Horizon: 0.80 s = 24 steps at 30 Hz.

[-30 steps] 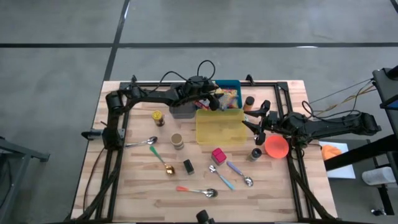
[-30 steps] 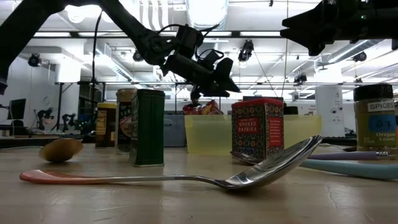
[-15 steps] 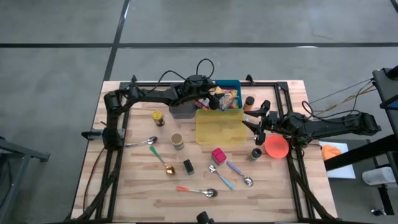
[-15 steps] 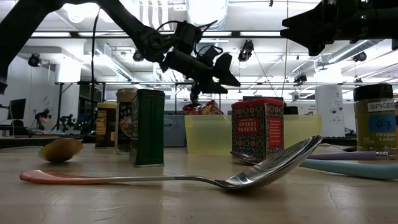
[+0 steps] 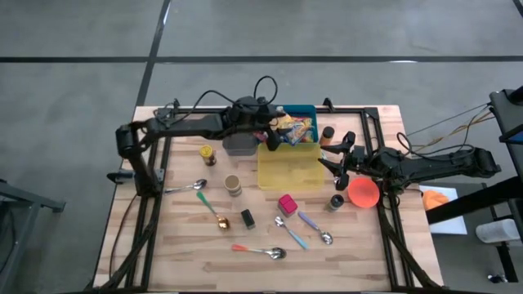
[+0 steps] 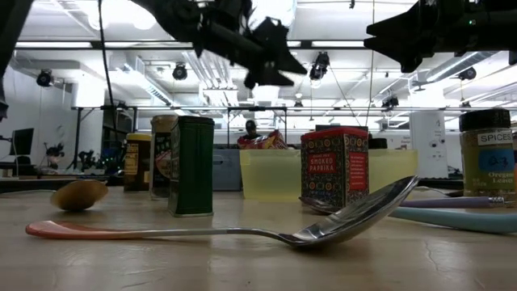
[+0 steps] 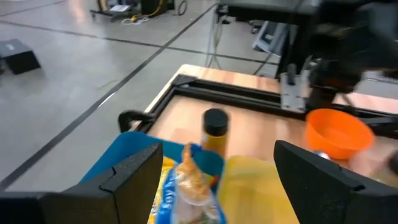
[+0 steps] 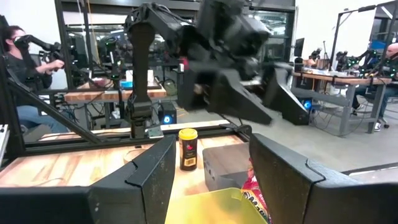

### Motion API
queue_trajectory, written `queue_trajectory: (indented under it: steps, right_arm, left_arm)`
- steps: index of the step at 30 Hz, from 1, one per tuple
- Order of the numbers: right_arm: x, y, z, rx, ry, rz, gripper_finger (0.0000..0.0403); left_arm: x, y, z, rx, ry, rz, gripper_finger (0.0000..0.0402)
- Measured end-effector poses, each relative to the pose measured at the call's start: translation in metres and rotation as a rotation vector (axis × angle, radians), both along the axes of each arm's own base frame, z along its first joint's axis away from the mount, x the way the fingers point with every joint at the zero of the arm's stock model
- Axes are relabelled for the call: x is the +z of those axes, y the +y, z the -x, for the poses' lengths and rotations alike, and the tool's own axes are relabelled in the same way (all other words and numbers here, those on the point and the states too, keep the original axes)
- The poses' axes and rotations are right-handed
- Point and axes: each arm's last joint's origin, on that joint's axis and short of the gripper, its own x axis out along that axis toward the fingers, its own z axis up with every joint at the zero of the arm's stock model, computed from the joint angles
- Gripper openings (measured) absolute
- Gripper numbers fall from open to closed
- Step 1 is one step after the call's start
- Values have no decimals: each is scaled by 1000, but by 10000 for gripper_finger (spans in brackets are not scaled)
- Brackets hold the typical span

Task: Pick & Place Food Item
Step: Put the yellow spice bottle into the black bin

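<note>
Spoons first, at your table's six o'clock edge: one with a red handle (image 5: 260,251), then two pastel-handled ones (image 5: 315,227) toward five o'clock. Next back you have a red paprika tin (image 5: 286,202), a dark green tin (image 5: 248,218), a gold spoon (image 5: 221,220) and a small jar (image 5: 233,185). Centre holds your yellow bin (image 5: 288,166). At three o'clock sits the orange bowl (image 5: 364,193), with the right gripper (image 5: 337,163) raised just beside the bin's three o'clock rim; its fingers (image 8: 155,171) stand apart with nothing between them. Toward twelve o'clock lies the blue bin (image 5: 304,112), and your snack bag (image 5: 294,128) rests inside it. Left gripper (image 5: 270,136) hangs above the yellow bin's eleven o'clock corner, just beside the grey bin (image 5: 239,145), fingers (image 7: 134,180) spread wide and empty, the bag apart below them.
</note>
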Motion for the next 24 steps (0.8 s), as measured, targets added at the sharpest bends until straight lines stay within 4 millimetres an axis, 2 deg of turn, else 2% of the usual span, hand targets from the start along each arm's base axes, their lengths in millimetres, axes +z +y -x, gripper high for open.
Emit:
queue_trajectory:
  steps: [7,12,16,24]
  right_arm:
    - [0,0,0,0,0,0,203]
    - [0,0,0,0,0,0,203]
    - [0,0,0,0,0,0,203]
    - [0,0,0,0,0,0,203]
  left_arm:
    - [31,-30,14,-54,1,-35,311]
    - [34,-55,34,-34,1,-79,311]
    - [25,-73,59,-35,-26,-99,311]
    - [12,-95,129,-52,-68,-97,311]
